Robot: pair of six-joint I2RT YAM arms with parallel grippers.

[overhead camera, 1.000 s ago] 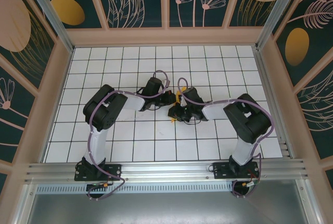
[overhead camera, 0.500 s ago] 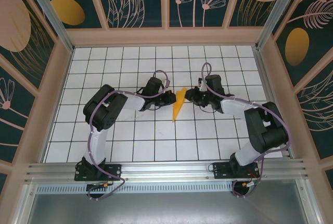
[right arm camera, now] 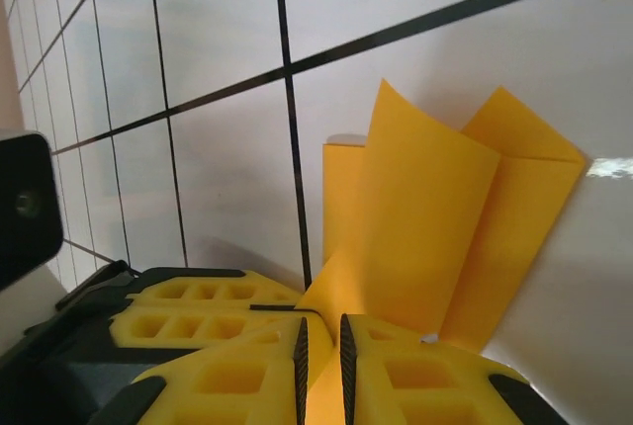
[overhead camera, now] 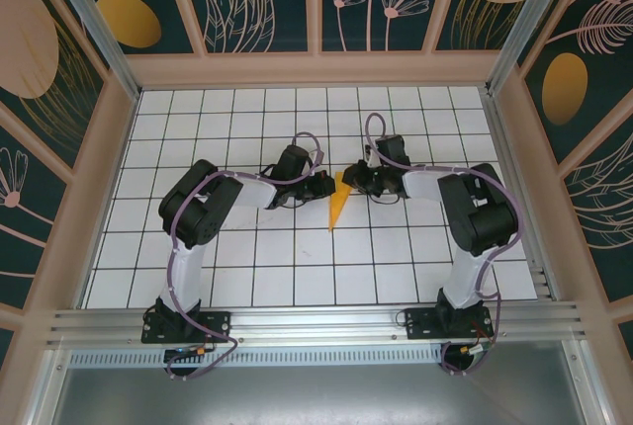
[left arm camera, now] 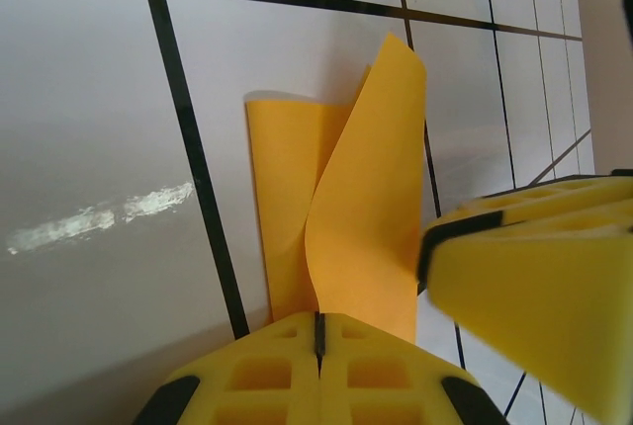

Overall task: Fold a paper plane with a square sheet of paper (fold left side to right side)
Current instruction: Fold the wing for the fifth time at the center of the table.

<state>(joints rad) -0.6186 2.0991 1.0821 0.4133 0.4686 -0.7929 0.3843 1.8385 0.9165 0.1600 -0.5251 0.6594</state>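
You can see the paper plane (overhead camera: 337, 210) near the middle of the white tiled worktop (overhead camera: 247, 247). Its sharp tip points back toward the arm bases. Both pincers meet at its wide far end. Your left pincer (overhead camera: 321, 189) comes in from the left and your right pincer (overhead camera: 355, 181) from the right, very close to each other.

In the left wrist view, the yellow fingers (left arm camera: 267, 371) are pressed tight together, and the orange paper comes out from between them (one flap stands up and curls over). So the left pincer is pinching the paper plane.

In the right wrist view, the fingers (right arm camera: 425, 385) leave just a thin slit. Orange paper sits in that slit, but the right pincer is not pinching the paper plane yet.
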